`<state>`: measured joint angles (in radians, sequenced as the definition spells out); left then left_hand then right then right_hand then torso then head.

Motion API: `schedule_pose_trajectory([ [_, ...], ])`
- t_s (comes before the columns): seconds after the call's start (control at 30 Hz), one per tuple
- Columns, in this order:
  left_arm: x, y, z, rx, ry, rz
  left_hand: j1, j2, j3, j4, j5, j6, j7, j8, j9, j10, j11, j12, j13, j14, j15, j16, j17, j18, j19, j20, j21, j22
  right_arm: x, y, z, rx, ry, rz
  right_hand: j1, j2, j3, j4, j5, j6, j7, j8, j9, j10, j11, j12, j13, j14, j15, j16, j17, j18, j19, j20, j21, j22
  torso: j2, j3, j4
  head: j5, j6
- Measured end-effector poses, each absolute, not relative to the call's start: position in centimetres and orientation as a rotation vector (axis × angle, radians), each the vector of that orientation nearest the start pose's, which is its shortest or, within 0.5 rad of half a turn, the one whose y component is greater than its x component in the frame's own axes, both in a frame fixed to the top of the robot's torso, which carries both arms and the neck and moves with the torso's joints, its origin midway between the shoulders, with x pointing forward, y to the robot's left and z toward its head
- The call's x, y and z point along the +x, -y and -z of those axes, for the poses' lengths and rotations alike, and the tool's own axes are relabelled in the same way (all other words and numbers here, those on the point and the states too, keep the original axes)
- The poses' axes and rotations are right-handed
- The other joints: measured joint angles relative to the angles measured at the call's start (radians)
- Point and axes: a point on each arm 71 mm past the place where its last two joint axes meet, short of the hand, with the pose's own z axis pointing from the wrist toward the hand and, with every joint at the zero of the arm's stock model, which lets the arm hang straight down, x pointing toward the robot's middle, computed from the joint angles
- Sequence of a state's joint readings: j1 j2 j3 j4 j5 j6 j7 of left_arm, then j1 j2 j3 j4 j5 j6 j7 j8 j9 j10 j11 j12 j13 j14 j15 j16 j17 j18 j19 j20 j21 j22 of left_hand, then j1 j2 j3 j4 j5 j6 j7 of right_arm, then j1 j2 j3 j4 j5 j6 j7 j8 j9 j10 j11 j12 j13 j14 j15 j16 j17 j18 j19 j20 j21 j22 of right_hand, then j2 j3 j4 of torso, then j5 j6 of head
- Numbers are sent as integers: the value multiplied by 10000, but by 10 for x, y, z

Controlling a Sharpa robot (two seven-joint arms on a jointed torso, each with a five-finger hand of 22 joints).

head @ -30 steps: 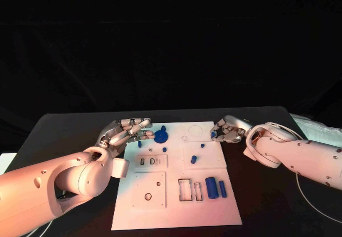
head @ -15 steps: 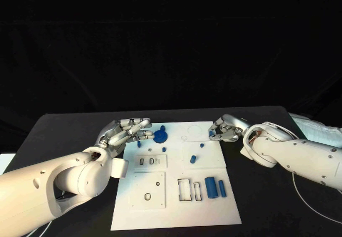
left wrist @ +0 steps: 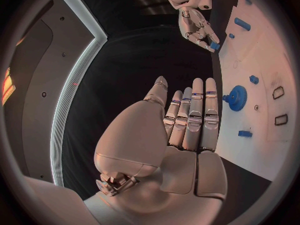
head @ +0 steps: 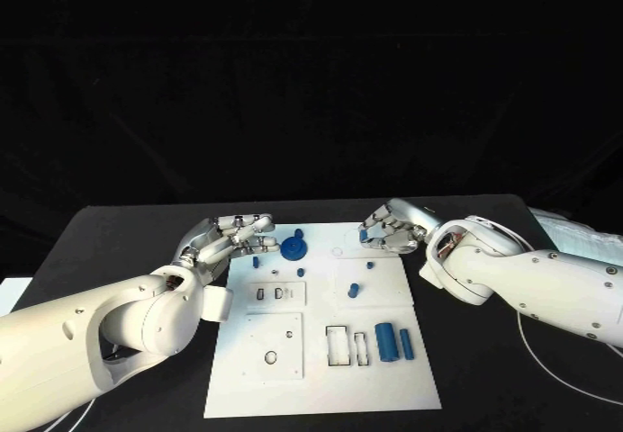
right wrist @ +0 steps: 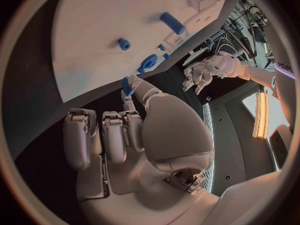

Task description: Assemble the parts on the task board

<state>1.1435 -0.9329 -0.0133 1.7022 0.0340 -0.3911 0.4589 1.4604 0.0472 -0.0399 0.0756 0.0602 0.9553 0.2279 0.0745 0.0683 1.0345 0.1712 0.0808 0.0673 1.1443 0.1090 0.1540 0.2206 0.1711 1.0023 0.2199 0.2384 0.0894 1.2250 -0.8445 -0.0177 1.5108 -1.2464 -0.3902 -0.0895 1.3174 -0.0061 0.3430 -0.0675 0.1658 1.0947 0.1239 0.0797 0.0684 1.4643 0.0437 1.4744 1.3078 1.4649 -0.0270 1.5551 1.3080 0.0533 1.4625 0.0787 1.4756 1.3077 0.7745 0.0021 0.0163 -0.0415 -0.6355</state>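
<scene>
The white task board lies in the middle of the black table. On it are a blue gear, several small blue pegs such as one near the middle, and two blue cylinders beside rectangular slots. My right hand hovers over the board's far right corner and pinches a small blue part at its fingertips; that part also shows in the left wrist view. My left hand is at the board's far left edge beside the gear, fingers slightly bent and close together, holding nothing.
Cut-out recesses and a plate with holes lie on the board's left half. A white cable runs over the table at the right. Bare black table lies left of the board.
My right hand has moved left from the board's right edge to above its far right corner, carrying the small blue part. My left hand has stayed nearly still.
</scene>
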Motion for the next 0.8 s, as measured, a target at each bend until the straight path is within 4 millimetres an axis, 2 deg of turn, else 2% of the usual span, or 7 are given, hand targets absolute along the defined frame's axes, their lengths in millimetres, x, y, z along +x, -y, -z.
schedule_pose_trajectory([
  [0.23, 457, -218, 180, -11884, -13410, 15603, 0, 0, 26, -26, 0, 0, 0, 0, 0, 0, 0, 0, 1, 0, 0, -39, -1, 0, 0, 0, 0, 1, 490, 166, 164, 423, -16492, -7774, -64, 65, 24, -2, -14, -2, 26, -66, 1, 0, 0, -38, -1, 0, 1, 0, -1, 0, 0, 0, 0, -1, -29, -31, 42, 95, -134],
  [0.53, 468, -239, 186, -12185, -13046, 15008, 41, 41, 26, -26, 0, 0, 0, 0, 0, 0, 0, 0, 0, 0, 0, -39, 22, 0, 0, 0, 0, 1, 478, 117, 181, -456, -17139, -8088, -94, 91, 64, 12, -38, -30, 57, -118, 3, 0, 1, -38, -2, -1, 1, 0, -2, 1, 0, 1, 0, -2, -72, -86, 133, 259, -313],
  [0.63, 469, -241, 186, -12238, -13007, 14959, 41, 41, 26, -25, 0, 0, 0, 0, 0, 0, 0, 0, 0, 0, 0, -39, 22, 0, 0, 0, 0, 1, 474, 107, 185, -709, -17296, -8119, -104, 100, 66, 14, -40, -18, 45, -124, 5, 0, 1, -38, -3, 0, 1, 0, -2, 1, 0, 1, 0, -2, -73, -99, 140, 314, -354],
  [0.8, 468, -240, 186, -12291, -13010, 15006, 41, 41, 26, -25, 0, 0, 0, 0, 0, 0, 0, 0, 1, 0, 0, -39, 21, 0, 0, 0, 0, 2, 469, 94, 193, -1058, -17522, -8048, -110, 95, 66, 14, -59, -18, 42, -117, 5, 0, 1, -38, -3, -1, 1, 0, -3, 0, 0, 1, 0, -3, -74, -98, 139, 394, -404],
])
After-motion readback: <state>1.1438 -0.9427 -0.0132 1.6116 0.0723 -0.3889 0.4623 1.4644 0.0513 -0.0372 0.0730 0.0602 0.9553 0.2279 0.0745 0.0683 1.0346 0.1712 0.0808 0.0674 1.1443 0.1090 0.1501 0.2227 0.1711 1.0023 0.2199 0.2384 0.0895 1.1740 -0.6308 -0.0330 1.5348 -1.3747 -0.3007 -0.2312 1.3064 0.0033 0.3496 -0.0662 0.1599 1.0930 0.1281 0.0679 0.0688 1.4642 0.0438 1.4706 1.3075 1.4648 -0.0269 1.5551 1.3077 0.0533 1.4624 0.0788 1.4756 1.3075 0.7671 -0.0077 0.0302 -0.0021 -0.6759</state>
